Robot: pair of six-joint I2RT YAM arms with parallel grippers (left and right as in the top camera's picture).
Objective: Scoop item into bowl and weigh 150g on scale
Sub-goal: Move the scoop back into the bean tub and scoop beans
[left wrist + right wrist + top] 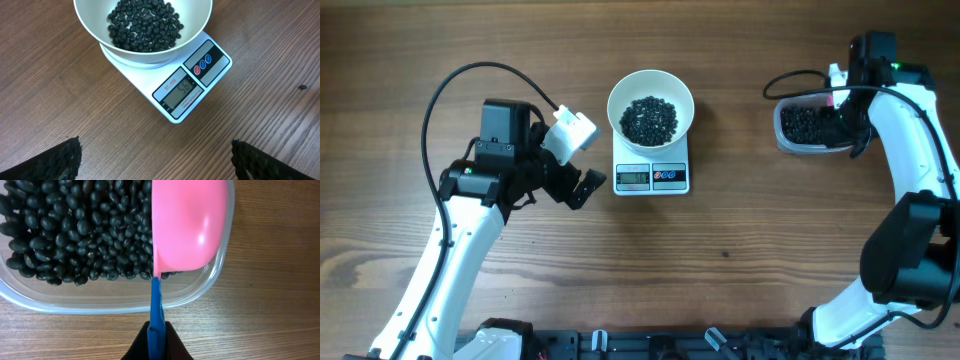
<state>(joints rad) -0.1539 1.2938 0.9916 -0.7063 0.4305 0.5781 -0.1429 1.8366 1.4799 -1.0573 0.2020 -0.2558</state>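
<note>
The white bowl (651, 92) stands on the white scale (652, 177) and holds a layer of black beans (649, 118). In the left wrist view the bowl (150, 56) and the scale (192, 82) lie ahead, with the display lit. My left gripper (582, 187) hovers just left of the scale, open and empty (155, 150). My right gripper (157, 332) is shut on the blue handle (156, 300) of a pink scoop (190, 225). The scoop shows its underside and hangs over the right part of the beans (75, 230) in a clear container (100, 302).
The clear container (810, 128) stands at the right, under my right arm (905, 130). A single stray bean (725, 253) lies on the wooden table in front of the scale, also visible in the left wrist view as a stray bean (302, 87).
</note>
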